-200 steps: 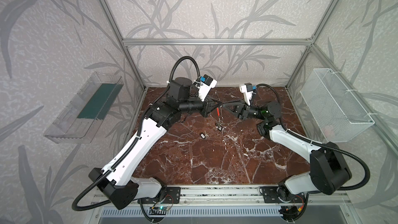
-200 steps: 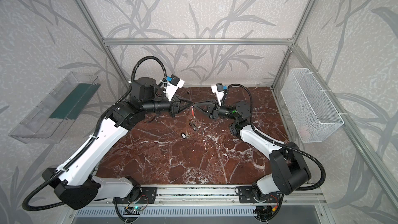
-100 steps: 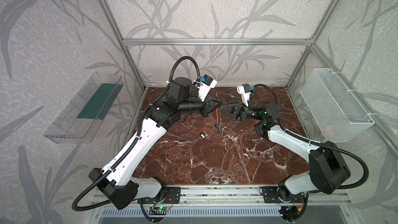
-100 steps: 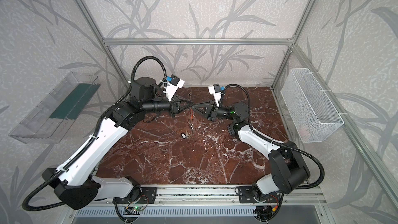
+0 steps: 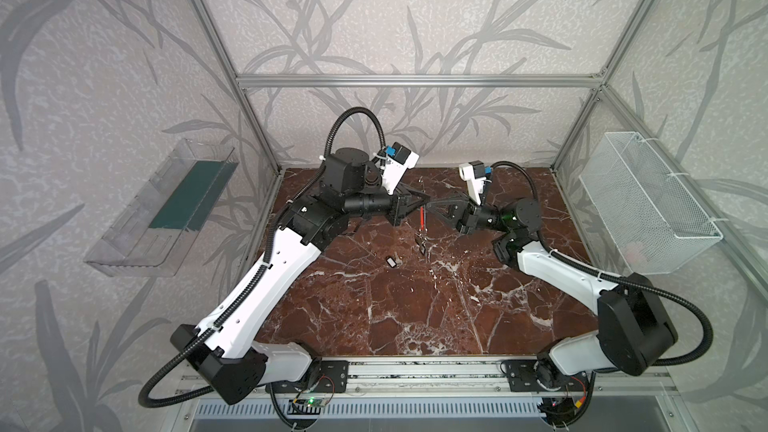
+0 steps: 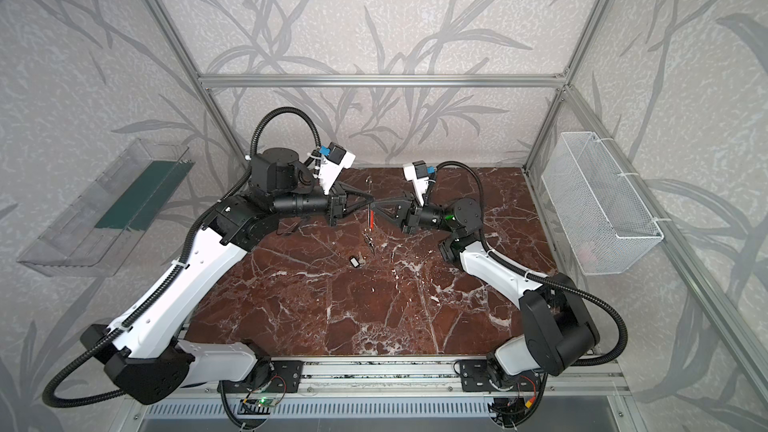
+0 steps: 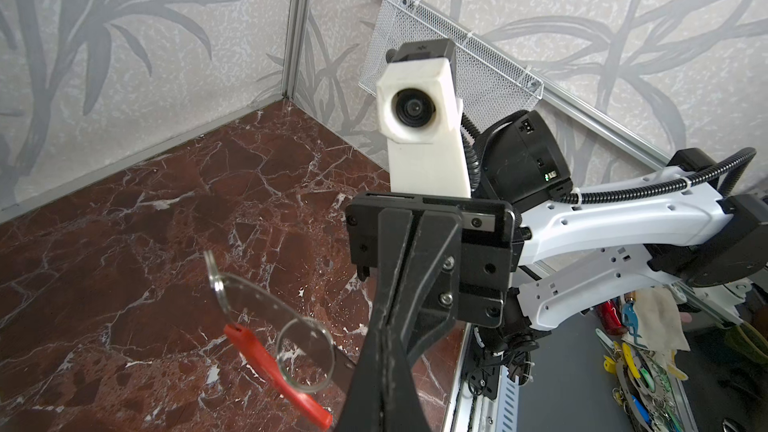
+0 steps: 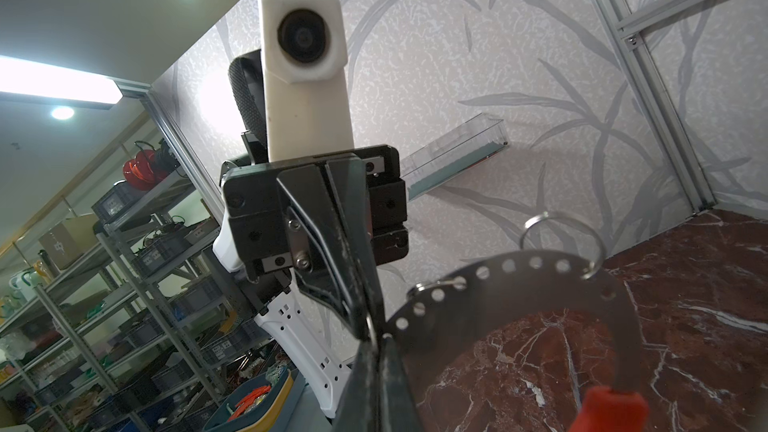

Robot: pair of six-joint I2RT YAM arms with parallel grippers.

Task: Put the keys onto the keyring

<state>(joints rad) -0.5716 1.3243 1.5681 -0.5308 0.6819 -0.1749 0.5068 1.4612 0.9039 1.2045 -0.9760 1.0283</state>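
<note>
Above the far middle of the marble table (image 5: pixel 415 305), left gripper (image 5: pixel 424 202) and right gripper (image 5: pixel 432 204) meet tip to tip, both pinching the keyring (image 5: pixel 422 218), which hangs edge-on; one key (image 5: pixel 391 261) lies at its 7 o'clock.

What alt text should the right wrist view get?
The left gripper and the right gripper, both shut, meet tip to tip on one end of the keyring, a flat grey band with punched holes and a red segment, held above the marble table. Behind are patterned walls and workshop shelves.
</note>
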